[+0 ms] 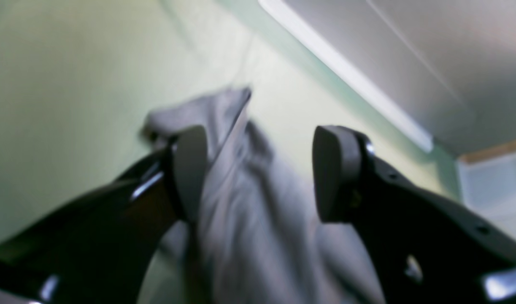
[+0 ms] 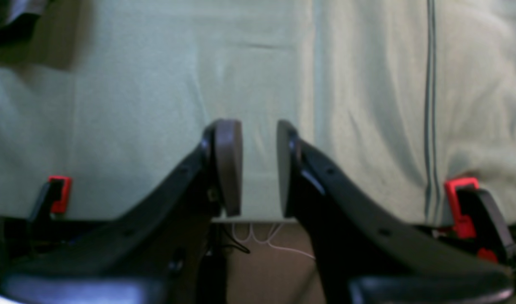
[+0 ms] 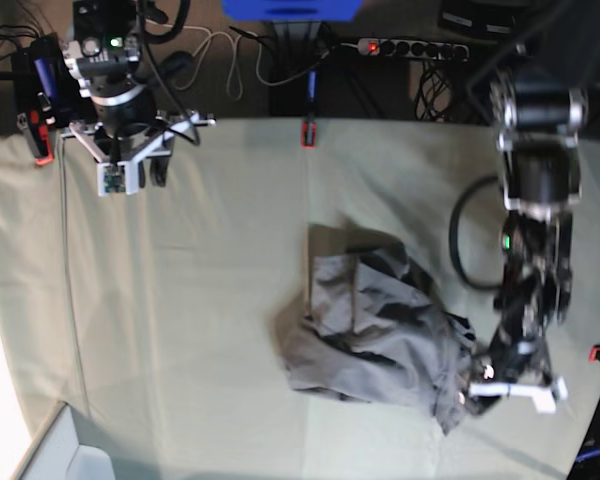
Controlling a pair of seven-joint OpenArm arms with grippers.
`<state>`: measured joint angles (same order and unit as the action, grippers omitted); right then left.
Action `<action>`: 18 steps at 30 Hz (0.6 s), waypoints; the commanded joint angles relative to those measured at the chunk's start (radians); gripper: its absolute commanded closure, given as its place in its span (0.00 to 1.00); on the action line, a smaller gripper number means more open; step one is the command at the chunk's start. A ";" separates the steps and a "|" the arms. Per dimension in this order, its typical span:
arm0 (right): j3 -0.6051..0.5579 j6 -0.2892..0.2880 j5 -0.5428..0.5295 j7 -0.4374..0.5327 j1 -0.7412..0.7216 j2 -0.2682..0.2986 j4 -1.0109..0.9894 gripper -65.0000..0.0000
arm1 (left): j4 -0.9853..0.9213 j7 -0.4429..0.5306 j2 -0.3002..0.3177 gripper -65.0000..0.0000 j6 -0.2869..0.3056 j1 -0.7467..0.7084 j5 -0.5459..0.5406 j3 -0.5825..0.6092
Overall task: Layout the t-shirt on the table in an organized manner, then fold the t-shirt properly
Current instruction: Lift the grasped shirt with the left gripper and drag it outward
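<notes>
Both grippers gaped: my left gripper (image 1: 260, 173) straddled the crumpled t-shirt (image 3: 375, 325) lower right for spreading, my right gripper (image 2: 259, 166) idled empty upper left.

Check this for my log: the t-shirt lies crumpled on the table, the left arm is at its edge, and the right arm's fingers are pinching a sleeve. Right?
Not quite. The right gripper holds nothing; the right wrist view shows bare table between its fingers, far from the t-shirt. The shirt is crumpled, and the left gripper is at its edge.
</notes>
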<state>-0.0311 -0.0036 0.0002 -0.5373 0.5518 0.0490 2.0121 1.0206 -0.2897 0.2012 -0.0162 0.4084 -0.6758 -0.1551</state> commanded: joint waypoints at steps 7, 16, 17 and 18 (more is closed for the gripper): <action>0.003 -0.002 0.005 0.023 -0.026 0.005 -0.011 0.77 | 0.086 0.024 -0.059 0.42 0.014 -0.190 -0.006 0.001; 0.006 -0.002 0.005 0.023 -0.028 0.007 -0.011 0.77 | 0.066 0.024 -0.142 0.42 0.014 -0.222 0.005 0.001; 0.006 -0.002 0.005 0.023 -0.028 0.007 -0.011 0.77 | 0.045 0.024 -0.148 0.42 0.014 -0.217 0.005 0.001; 0.006 -0.002 0.005 0.023 -0.028 0.009 -0.011 0.77 | 0.019 0.024 -0.157 0.42 0.014 -0.211 0.005 0.001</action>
<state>-0.0280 -0.0036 0.0036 -0.5385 0.5247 0.0532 1.9846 1.0264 -0.2787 0.0463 -0.0101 0.1791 -0.6701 -0.1535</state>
